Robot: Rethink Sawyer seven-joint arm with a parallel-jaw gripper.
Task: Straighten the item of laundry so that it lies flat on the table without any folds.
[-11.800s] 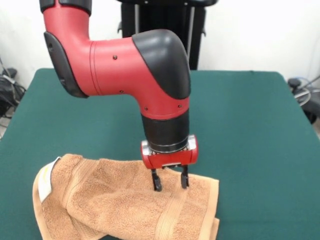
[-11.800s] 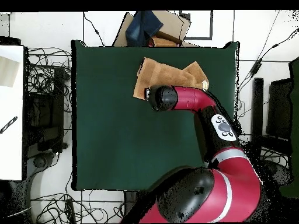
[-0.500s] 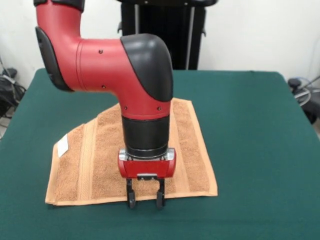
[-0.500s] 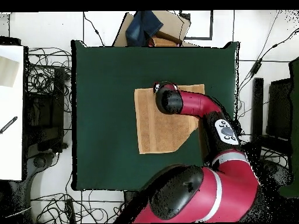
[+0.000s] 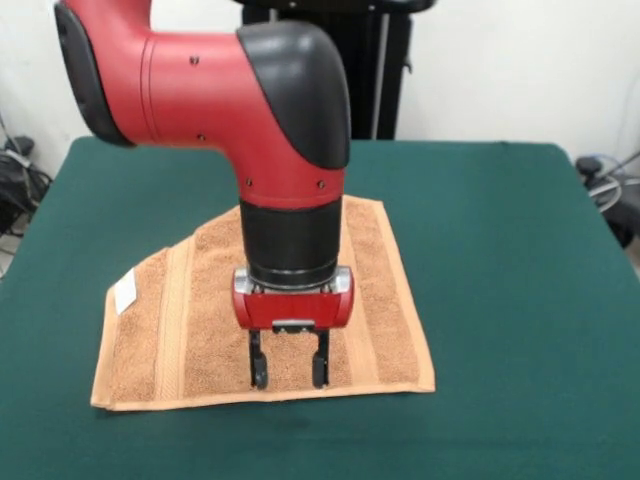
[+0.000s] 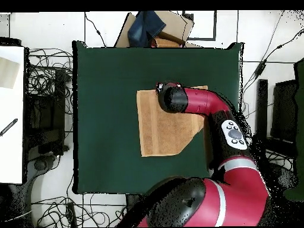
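The claw (image 5: 289, 372) hangs open and empty over the orange-tan terry towel's (image 5: 200, 330) near edge; one far corner looks folded on the green surface (image 5: 500, 250).

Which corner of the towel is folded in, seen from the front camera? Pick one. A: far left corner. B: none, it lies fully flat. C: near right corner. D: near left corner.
A: in the front view the towel has a diagonal edge where its far left corner should be, while both near corners lie square on the table.
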